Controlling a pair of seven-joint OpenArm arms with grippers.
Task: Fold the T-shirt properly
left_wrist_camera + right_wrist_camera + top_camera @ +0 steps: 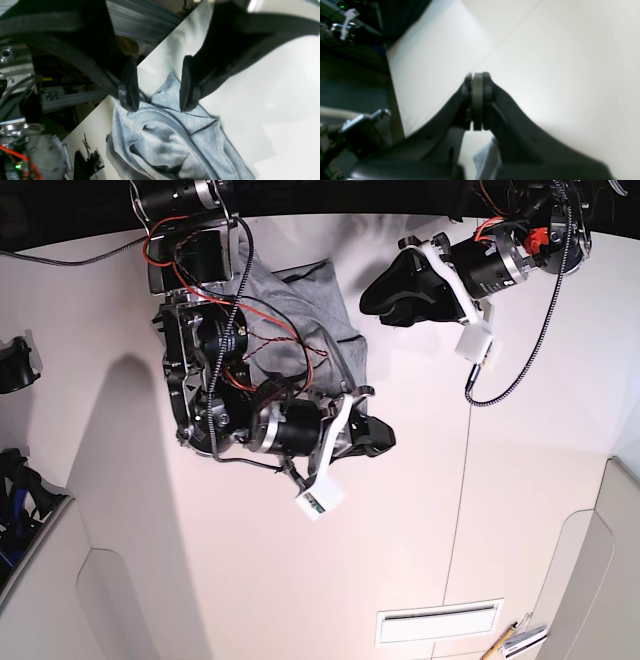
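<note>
My left gripper [160, 86] was spread apart, holding nothing. My right gripper [477, 101] had its fingers pressed together. The grey T-shirt [300, 300] lay crumpled on the white table [420, 500], partly hidden by my right arm [215, 350].

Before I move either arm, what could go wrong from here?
The shirt lies rumpled, so closing the open left gripper might bunch several layers.

The right gripper is shut, so lowering it as is would probably push the cloth, not grip it.

The right arm reaches over the shirt in the base view and could drag it.
</note>
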